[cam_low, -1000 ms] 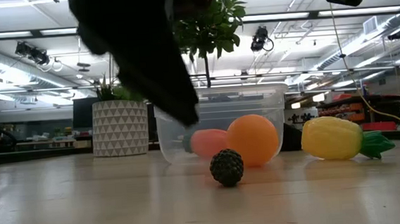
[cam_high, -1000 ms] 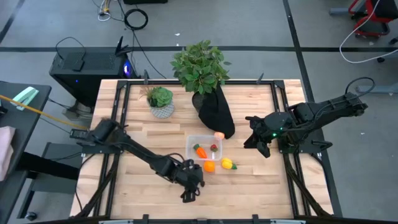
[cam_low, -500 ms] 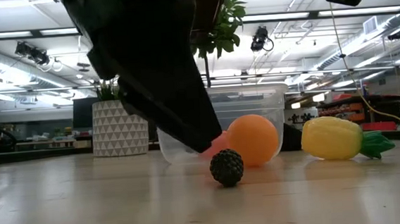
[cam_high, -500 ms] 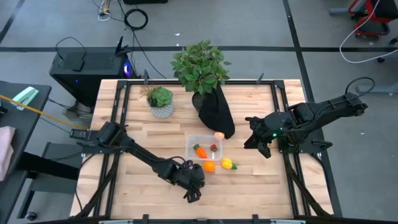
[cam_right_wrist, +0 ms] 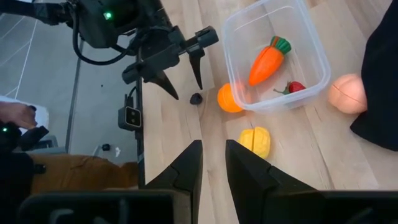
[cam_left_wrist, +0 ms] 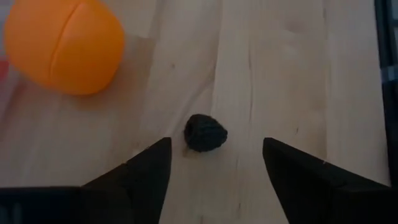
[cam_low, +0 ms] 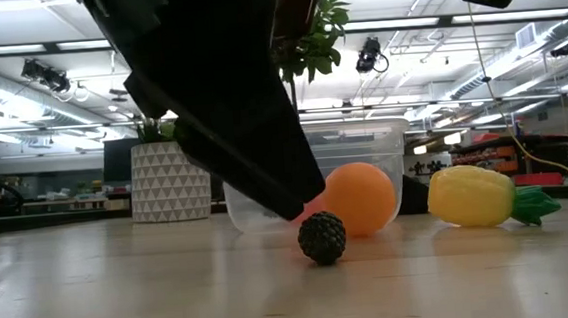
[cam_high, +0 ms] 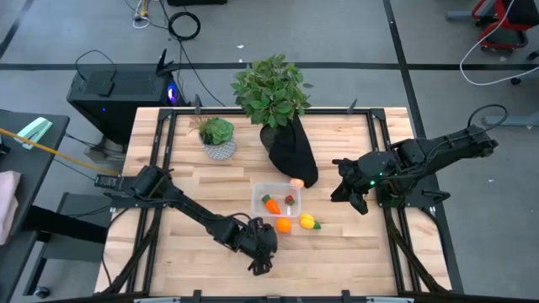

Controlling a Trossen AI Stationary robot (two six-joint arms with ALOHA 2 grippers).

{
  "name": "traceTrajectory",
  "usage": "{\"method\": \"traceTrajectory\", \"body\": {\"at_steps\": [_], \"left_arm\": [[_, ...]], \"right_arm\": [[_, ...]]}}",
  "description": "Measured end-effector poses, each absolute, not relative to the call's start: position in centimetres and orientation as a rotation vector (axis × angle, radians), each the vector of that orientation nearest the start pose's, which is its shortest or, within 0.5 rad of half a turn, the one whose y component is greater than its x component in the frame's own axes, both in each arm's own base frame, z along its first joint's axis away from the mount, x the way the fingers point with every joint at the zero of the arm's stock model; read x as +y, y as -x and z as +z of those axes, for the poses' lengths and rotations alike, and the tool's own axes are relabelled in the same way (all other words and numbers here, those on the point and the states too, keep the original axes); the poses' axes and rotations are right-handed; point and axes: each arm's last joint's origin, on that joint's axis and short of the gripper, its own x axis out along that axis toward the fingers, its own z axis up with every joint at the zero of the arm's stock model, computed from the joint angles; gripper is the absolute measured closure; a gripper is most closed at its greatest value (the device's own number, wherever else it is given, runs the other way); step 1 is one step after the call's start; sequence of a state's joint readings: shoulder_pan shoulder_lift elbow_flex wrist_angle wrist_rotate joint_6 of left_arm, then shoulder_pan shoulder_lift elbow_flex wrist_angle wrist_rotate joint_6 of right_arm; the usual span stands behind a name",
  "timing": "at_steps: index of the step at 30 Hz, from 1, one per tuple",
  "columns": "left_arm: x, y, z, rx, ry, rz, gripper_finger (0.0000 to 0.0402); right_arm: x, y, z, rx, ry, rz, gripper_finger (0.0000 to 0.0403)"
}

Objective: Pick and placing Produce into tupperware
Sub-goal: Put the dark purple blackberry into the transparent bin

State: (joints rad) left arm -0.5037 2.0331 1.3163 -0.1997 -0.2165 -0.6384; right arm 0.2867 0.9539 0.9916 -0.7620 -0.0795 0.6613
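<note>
A tiny dark piece [cam_left_wrist: 205,132] lies on the wooden table, near the table's front edge. My left gripper [cam_left_wrist: 216,142] hangs low over it, open, with one finger on either side and the piece just ahead of the tips, untouched. An orange [cam_left_wrist: 62,46] rests beside the clear tupperware [cam_high: 256,195], which holds a carrot [cam_right_wrist: 267,59] and a strawberry [cam_right_wrist: 295,87]. A yellow piece [cam_high: 308,222] lies right of the orange, and a peach-coloured ball [cam_high: 296,183] lies at the tupperware's far right corner. My right gripper [cam_high: 357,202] waits raised at the right, with only a narrow gap between its fingers [cam_right_wrist: 186,168] and nothing in it.
A big leafy plant [cam_high: 271,88] in a black wrap [cam_high: 295,156] stands at the far middle. A small plant in a white patterned pot [cam_high: 219,141] stands to its left. Bare wood lies around the dark piece and along the front edge.
My left gripper has come down and moved in toward the tiny dark piece. In the low view it now covers the pink ball that showed behind the piece. The produce and the tupperware have stayed where they were.
</note>
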Motion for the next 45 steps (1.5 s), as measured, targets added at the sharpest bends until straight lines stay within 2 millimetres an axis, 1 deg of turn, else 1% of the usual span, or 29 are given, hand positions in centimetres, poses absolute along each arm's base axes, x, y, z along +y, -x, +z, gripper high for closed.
{"method": "traceTrajectory", "body": {"at_steps": [5,10,17,26,29,35,45], "left_arm": [[-19.9,-37.0,14.8,0.898,0.197,-0.024,0.0123],[-19.9,-37.1,14.8,0.891,0.148,-0.051,0.0129],[-20.0,-37.4,13.8,0.894,0.132,-0.061,0.0129],[-20.0,-37.6,13.2,0.898,0.130,-0.058,0.0141],[-20.0,-37.7,12.7,0.896,0.129,-0.051,0.0146],[-20.0,-37.8,12.5,0.893,0.126,-0.047,0.0164],[-20.0,-37.8,12.5,0.893,0.127,-0.046,0.0210]], "right_arm": [[5.4,-17.4,32.4,0.809,-0.549,0.097,0.0325],[5.4,-17.4,32.4,0.809,-0.550,0.098,0.0325],[5.4,-17.4,32.4,0.810,-0.556,0.095,0.0325],[5.4,-17.4,32.4,0.810,-0.565,0.092,0.0325],[5.4,-17.4,32.4,0.810,-0.565,0.092,0.0325],[5.4,-17.4,32.4,0.810,-0.565,0.092,0.0325],[5.4,-17.4,32.4,0.810,-0.565,0.092,0.0325]]}}
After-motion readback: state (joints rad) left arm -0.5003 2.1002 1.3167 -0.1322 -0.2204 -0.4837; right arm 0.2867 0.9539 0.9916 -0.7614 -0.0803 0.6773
